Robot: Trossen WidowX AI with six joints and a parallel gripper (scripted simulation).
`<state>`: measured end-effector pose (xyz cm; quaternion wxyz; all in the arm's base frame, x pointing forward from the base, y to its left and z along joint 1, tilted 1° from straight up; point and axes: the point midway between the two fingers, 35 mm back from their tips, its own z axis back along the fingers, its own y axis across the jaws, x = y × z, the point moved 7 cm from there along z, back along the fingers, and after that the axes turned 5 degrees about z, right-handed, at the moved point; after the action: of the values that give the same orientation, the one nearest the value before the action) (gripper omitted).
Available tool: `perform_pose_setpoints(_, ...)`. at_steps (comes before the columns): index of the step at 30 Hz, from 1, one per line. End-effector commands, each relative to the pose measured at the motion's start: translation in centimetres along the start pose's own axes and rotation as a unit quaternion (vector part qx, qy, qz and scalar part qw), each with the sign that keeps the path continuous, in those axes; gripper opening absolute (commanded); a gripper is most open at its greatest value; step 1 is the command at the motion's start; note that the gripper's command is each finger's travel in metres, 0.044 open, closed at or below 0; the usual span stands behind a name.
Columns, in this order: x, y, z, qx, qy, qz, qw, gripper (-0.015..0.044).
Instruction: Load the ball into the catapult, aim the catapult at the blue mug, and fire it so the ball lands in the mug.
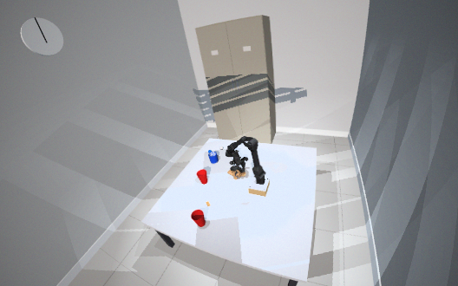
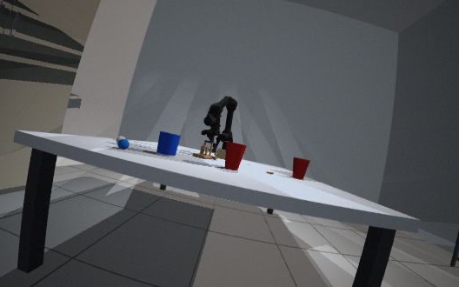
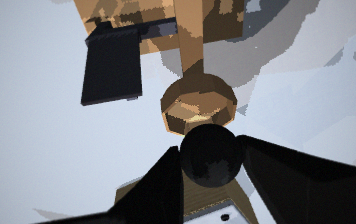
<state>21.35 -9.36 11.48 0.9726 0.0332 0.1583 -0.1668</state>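
White table (image 1: 278,217) (image 2: 218,184), no legible writing

Black gripper (image 1: 238,166) (image 2: 211,138) (image 3: 207,148): closed on black ball (image 3: 211,156), near wooden catapult's cup (image 3: 199,105). Blue mug (image 1: 213,157) (image 2: 168,144) upright; two red cups, (image 1: 202,177) (image 2: 235,156) and (image 1: 199,218) (image 2: 300,169), likewise.
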Motion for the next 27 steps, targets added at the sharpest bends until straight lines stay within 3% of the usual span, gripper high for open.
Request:
perform_pose_setpoints(1,0.0,0.0,-0.5,0.0,0.002,0.003,1.0,0.0)
perform_pose_setpoints(15,0.4,0.0,-1.1,0.0,-0.001,0.0,1.0,0.0)
perform_pose_setpoints(24,0.4,0.0,-1.1,0.0,-0.001,0.0,1.0,0.0236)
perform_pose_setpoints(27,-0.2,0.0,1.6,0.0,-0.008,0.001,1.0,0.0315)
